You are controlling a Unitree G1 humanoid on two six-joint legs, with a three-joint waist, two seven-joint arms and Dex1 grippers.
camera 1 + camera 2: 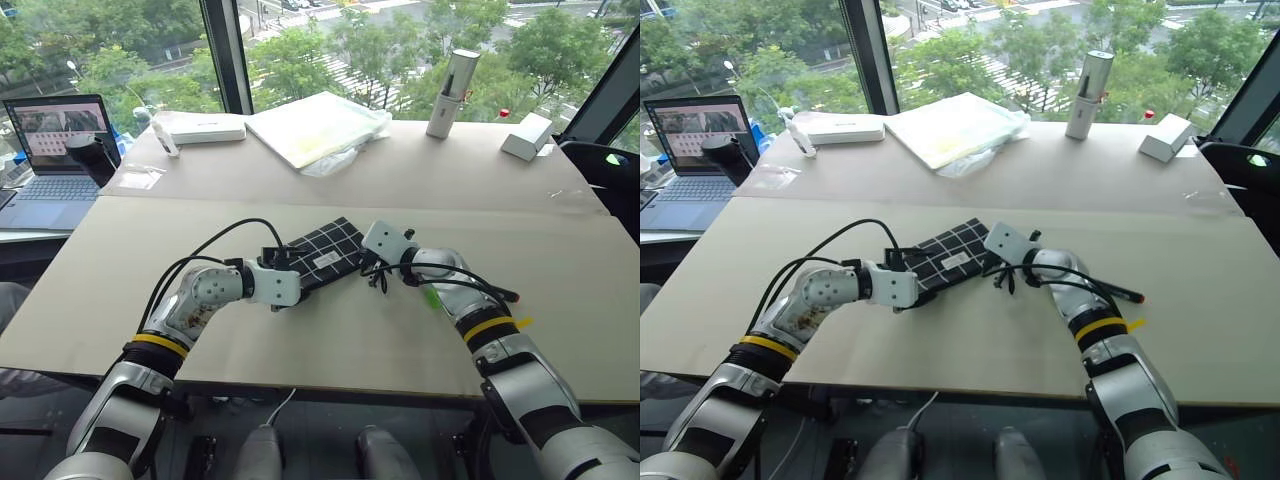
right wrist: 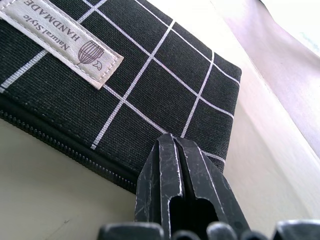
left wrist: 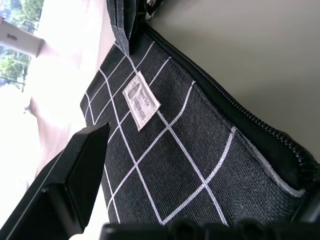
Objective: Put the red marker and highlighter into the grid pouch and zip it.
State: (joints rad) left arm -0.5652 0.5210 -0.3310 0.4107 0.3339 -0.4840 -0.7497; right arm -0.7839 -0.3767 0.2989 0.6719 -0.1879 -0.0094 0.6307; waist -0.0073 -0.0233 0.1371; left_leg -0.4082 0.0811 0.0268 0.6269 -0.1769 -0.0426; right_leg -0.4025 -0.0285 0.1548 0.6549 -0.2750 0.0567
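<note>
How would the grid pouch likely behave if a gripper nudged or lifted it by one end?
The grid pouch is flat woven fabric, so it would probably sag when lifted by one end. Lying flat on the table, it should slide, not roll.

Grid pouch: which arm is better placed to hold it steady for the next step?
Probably left. The left gripper is open over one end of the grid pouch; the right gripper is shut, pointing at the zipper edge.

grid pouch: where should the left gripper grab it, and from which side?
Judging by its pose, take the grid pouch by the short end facing the left gripper, coming in low from the robot's left. It lies flat on the table, so only an edge fits between the open fingers. Stay off the zipper side, where the shut right gripper sits.
</note>
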